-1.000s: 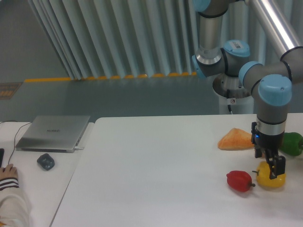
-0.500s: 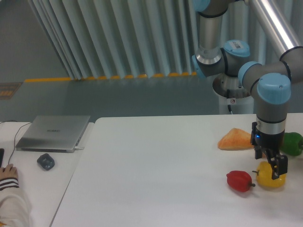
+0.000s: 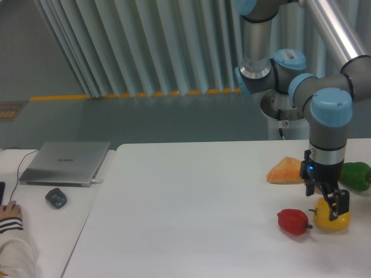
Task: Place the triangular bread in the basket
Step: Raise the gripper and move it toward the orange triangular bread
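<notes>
You had not yet taken hold of the triangular bread (image 3: 286,171): it lay flat on the white table (image 3: 191,202), untouched as far as the view showed, its right end hidden behind the arm's wrist. Taking that bread as your landmark, the gripper (image 3: 332,204) hung just to its right and a little nearer the camera, well above the table, with the yellow bell pepper (image 3: 331,220) directly in front of and beneath the fingertips. Its dark fingers (image 3: 341,204) were set wide apart with nothing between them, though from this angle you could not be sure of the exact gap. A red bell pepper (image 3: 293,221) sat below the bread, toward the camera, just left of the yellow one, and a green bell pepper (image 3: 355,175) lay to the bread's right, beyond the wrist. Far to the bread's left, a closed laptop (image 3: 65,162) and a small dark mouse (image 3: 56,198) rested on another surface. No basket appeared anywhere in view, so the drop-off spot could not be placed. By this reckoning, the whole task remained: you still had to bring the gripper onto the bread, grasp it, lift it, and carry it to the basket.
</notes>
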